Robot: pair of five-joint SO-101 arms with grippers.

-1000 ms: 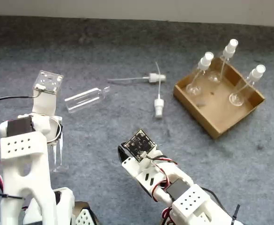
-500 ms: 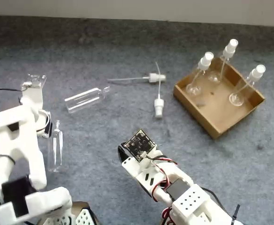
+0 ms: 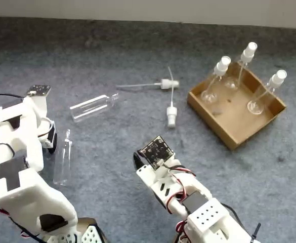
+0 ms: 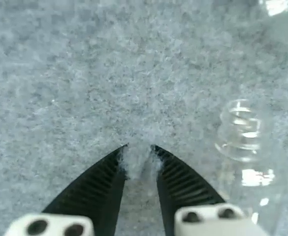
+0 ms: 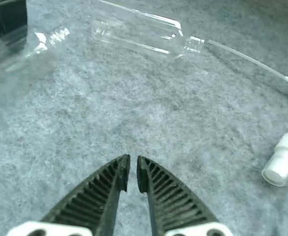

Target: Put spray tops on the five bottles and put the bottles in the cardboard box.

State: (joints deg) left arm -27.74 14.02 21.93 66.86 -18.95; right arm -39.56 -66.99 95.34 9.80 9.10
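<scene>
A clear, capless plastic bottle (image 3: 61, 161) lies on its side on the grey carpeted surface (image 3: 107, 152), just beside the left hand (image 4: 138, 153), which is slightly spread over bare carpet. Closing there would miss the bottle or set it rolling. The right hand (image 5: 132, 167), pressed nearly together and empty, is well away from a second clear bottle (image 5: 136, 30). A white spray top (image 3: 171, 116), lying between it and the brown cardboard box (image 3: 211, 124), has a thin dip tube that could bend on insertion.

A clear uncapped plastic bottle (image 4: 242, 142) is laid flat just beside the left gripper (image 4: 139, 150); a second bottle (image 5: 139, 32) is laid well ahead of the right gripper (image 5: 133, 167).
</scene>
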